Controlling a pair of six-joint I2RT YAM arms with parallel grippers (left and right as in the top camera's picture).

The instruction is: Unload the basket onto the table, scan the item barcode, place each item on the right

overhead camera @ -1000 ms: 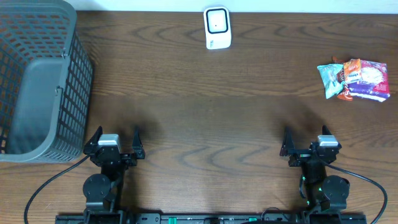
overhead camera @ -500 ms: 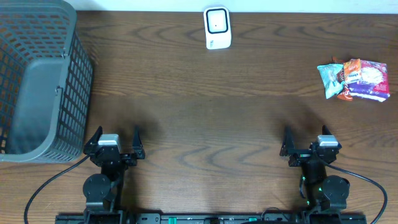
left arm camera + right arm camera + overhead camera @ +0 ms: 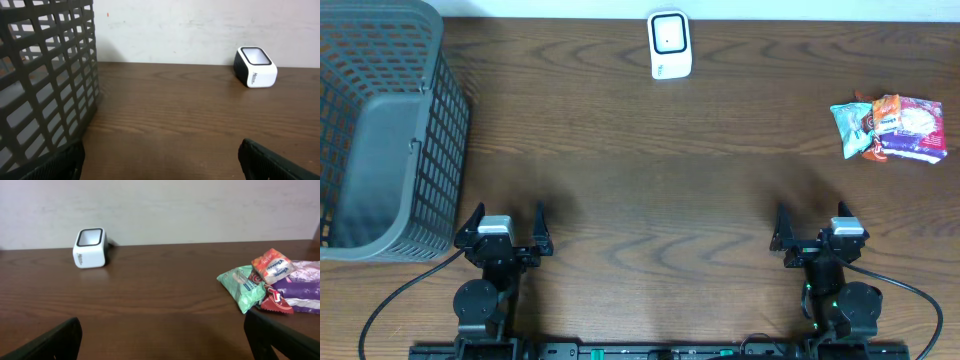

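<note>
Both unmoved: left tool point(image 3: 160, 162), right tool point(image 3: 161, 342).

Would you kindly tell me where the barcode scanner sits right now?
Overhead, the barcode scanner stands midway along the far edge of the table, between the basket on the left and the snack packets on the right.
</note>
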